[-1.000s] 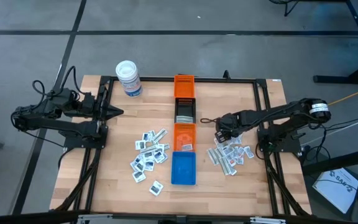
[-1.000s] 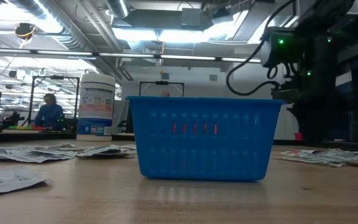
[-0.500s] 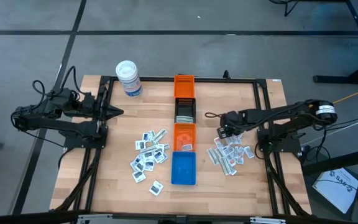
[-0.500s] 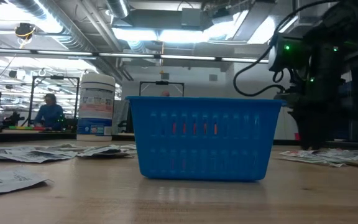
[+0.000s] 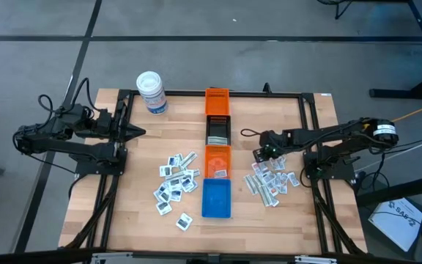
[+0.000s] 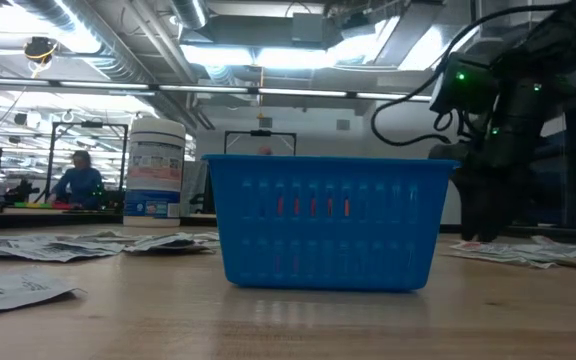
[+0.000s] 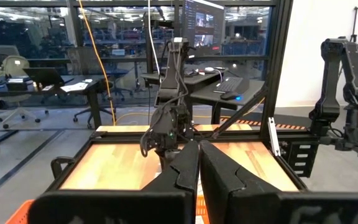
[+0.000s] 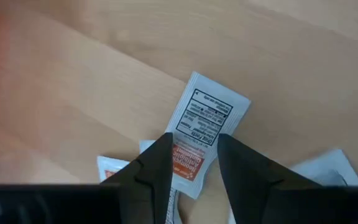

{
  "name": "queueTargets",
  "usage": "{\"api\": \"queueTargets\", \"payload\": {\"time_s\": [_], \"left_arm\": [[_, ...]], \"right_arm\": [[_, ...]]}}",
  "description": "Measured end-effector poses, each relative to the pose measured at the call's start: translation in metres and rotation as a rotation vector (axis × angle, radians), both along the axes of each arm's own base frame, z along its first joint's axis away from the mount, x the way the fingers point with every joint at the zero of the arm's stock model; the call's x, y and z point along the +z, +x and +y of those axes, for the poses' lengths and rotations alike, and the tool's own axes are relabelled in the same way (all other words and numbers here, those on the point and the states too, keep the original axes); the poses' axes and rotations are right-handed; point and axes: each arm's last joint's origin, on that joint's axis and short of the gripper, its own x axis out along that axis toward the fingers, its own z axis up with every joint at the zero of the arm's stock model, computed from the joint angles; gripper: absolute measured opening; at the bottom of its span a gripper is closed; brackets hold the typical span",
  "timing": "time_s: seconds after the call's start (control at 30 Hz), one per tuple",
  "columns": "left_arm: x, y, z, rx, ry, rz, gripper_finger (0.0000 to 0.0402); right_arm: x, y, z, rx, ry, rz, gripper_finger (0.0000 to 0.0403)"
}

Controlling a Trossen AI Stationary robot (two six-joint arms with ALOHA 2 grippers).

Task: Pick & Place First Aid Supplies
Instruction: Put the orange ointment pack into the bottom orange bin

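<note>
Packet (image 8: 199,138) print partly behind pincer fingers (image 8: 157,163)

Bright even overhead light, glaring ceiling strips (image 6: 268,55) behind, soft shadows, blurred wrist-view foreground

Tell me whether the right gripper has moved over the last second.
Yes. In the high view the right gripper has shifted slightly toward the lower orange bin and the table's far edge, now at the top of the right-hand packet pile.

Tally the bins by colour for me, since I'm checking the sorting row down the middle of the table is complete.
Orange bins: 2
Black bins: 1
Blue bins: 1
Total: 4 bins
</note>
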Motion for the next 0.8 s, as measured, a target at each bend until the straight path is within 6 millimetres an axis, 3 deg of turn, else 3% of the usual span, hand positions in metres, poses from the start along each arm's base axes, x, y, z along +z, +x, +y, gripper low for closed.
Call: {"api": "queueTargets", "payload": {"time_s": [0.33,0.5,0.8], "left_arm": [[0.000,0.000,0.000,0.000,0.000,0.000,0.0012],[0.000,0.000,0.000,0.000,0.000,0.000,0.0008],[0.000,0.000,0.000,0.000,0.000,0.000,0.0012]], "right_arm": [[0.015,0.014,-0.002,0.111,-0.066,-0.068,0.0130],[0.025,0.015,-0.003,0.090,-0.077,-0.005,0.0130],[0.019,0.012,0.001,0.038,-0.056,0.081,0.0130]]}}
